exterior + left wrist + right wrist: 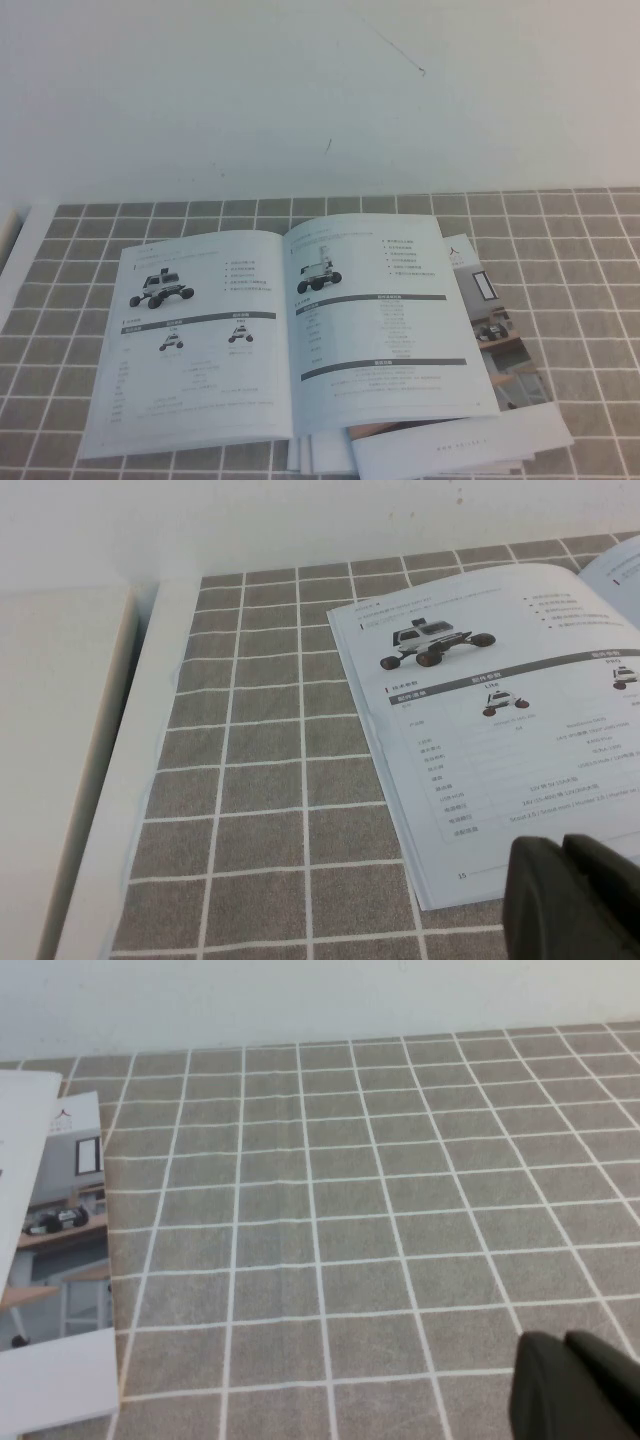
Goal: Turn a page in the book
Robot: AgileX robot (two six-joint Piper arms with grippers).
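The book (290,335) lies open and flat on the grey tiled table (580,260), with wheeled-robot photos and spec tables on both pages. Its left page (480,710) fills the right part of the left wrist view, and the right page (385,320) lies flat. Neither gripper shows in the high view. My left gripper (565,855) is shut and empty, well above the table, nearer me than the book. My right gripper (565,1345) is shut and empty over bare tiles, well to the right of the book.
A colour room-photo brochure (495,330) sticks out from under the book's right side and also shows in the right wrist view (60,1230). Loose white sheets (450,445) lie under the near edge. A white ledge (60,780) borders the table's left side.
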